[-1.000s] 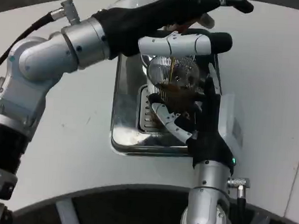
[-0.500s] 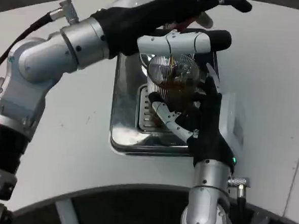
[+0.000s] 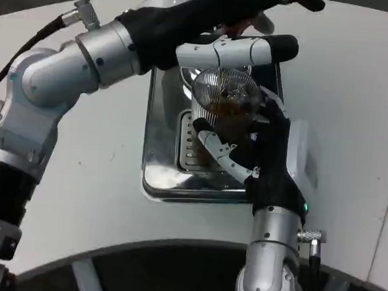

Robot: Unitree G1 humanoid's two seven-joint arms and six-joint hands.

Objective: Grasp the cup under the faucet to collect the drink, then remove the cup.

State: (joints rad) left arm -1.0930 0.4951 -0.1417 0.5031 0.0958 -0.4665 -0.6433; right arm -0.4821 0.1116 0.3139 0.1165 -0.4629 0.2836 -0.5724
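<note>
Your cup (image 3: 224,102), a ribbed clear one, sits over the steel drip tray (image 3: 161,143) in the middle of the white bench (image 3: 98,199), and brown drink already shows inside it. Your right hand (image 3: 262,159) is closing around it from the near side, fingers and thumb around its sides, so I judge the grasp nearly made and the filling under way or nearly done. Your left hand (image 3: 238,16) reaches across above the cup, apparently at the tap; whether it grips anything, I cannot tell. Left for you: finish the grasp, then draw the cup clear.
</note>
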